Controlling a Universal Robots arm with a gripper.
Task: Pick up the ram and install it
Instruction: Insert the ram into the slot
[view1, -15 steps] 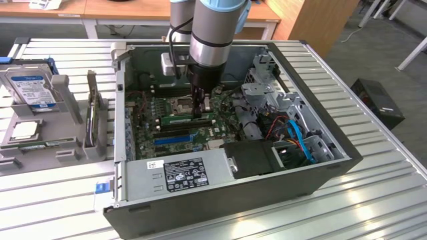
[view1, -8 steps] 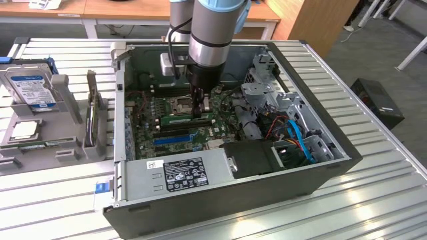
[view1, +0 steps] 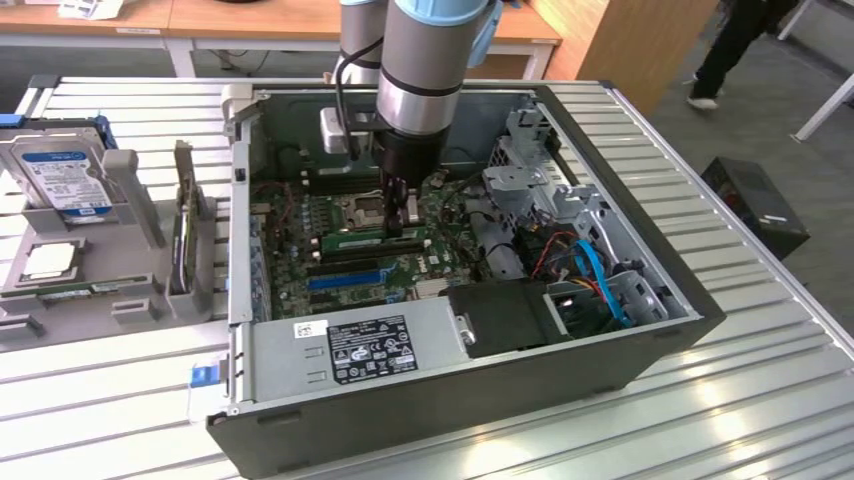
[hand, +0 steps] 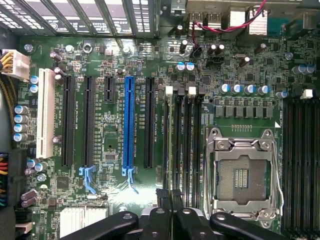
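The ram (view1: 363, 241) is standing on edge in the open computer case (view1: 641, 350), lined up along the black memory slots (hand: 187, 140) of the motherboard (hand: 110, 60). It is lying between the empty processor socket (view1: 360, 208) and the blue expansion slot (view1: 350, 280). Whether it is sitting fully down in its slot cannot be told.

The gripper (view1: 400, 232) is reaching straight down from the arm (view1: 420, 80) onto the ram's upper edge, roughly toward the end nearer the exterior view's right. Its fingers are pinching narrowly together on the thin board. In the wrist view the gripper (hand: 169, 196) is showing two dark fingertips close together, directly over the memory slots beside the processor socket (hand: 242, 172). The blue expansion slot (hand: 129, 122) and a white slot (hand: 46, 112) are lying further off across the board.

Inside the case, a grey power supply (view1: 367, 345) with a label is occupying the near wall, and blue cables (view1: 601, 275) are curling at the exterior view's right. Outside the case, at the exterior view's left, a hard drive (view1: 60, 175) is standing in a grey holder (view1: 134, 200) on the slatted metal table (view1: 107, 400). A person (view1: 727, 50) is standing in the background.
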